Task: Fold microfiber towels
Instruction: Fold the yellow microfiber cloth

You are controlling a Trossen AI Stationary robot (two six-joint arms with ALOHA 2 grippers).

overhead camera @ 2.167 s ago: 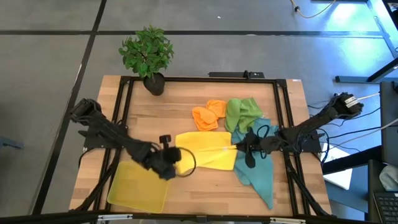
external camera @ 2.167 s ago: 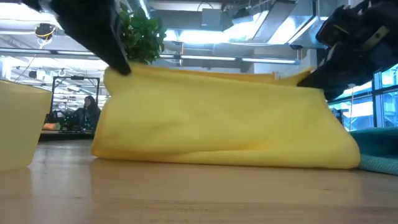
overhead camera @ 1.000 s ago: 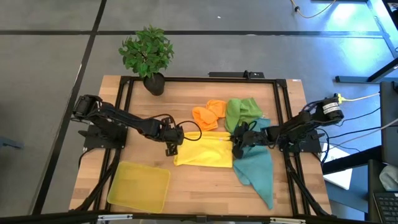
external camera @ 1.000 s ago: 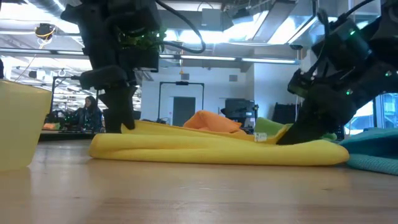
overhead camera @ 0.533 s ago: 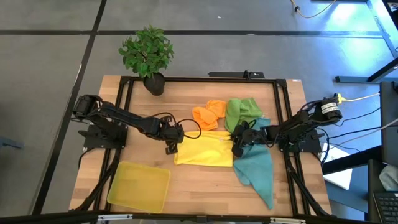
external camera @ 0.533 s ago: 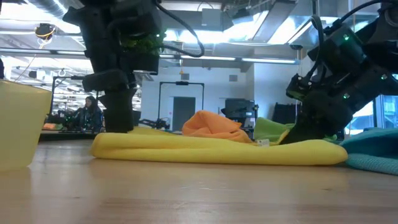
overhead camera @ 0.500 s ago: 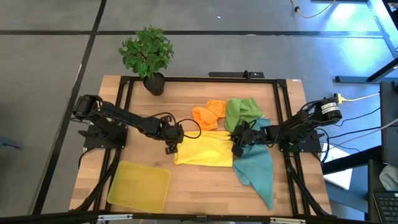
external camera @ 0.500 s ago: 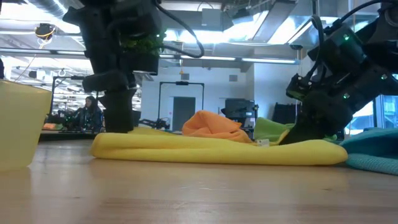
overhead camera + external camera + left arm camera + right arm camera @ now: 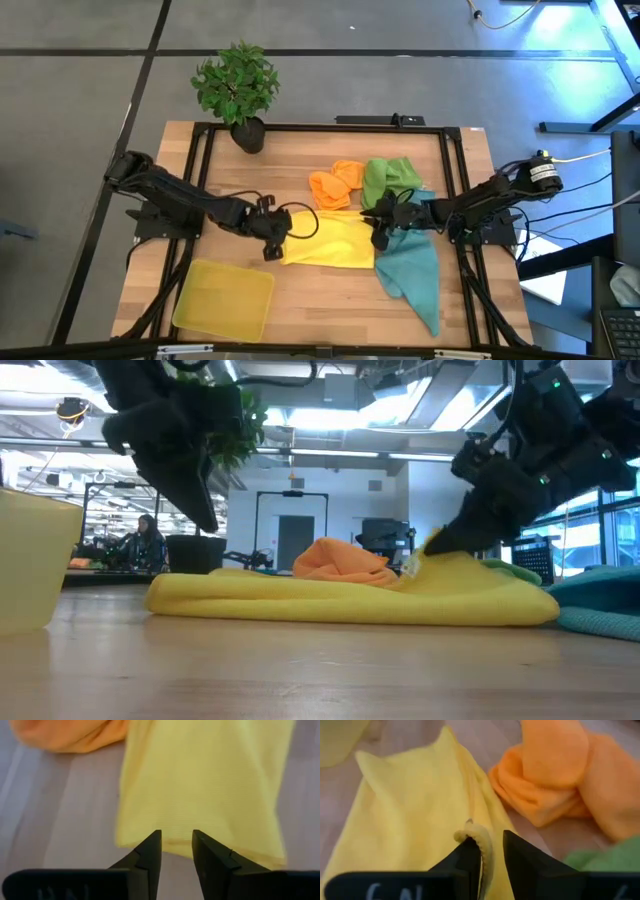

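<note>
**A:** You have the yellow towel lying folded flat on the table, just ahead of the left gripper. Its 2 fingers stand a little apart with nothing between them, hanging just off the towel's near edge.

**B:** And your right gripper?

**A:** A puckered yellow corner of that same towel sits in the gap between its 2 fingers; you cannot tell whether they pinch it or have let go. Beyond those fingers lies the orange towel, bunched up, with the green towel beside it and the teal towel spread toward the table's front.

**B:** How will the yellow one handle?

**A:** Light, limp and fuzzy, I judge. It will sag and drape the moment you lift it, and it should cling to the wood rather than slide. Nothing here can break.

**B:** Where do you take hold?

**A:** At the corners of a long edge, 1 corner per gripper, pinching through both layers so the fold stays together.
</note>
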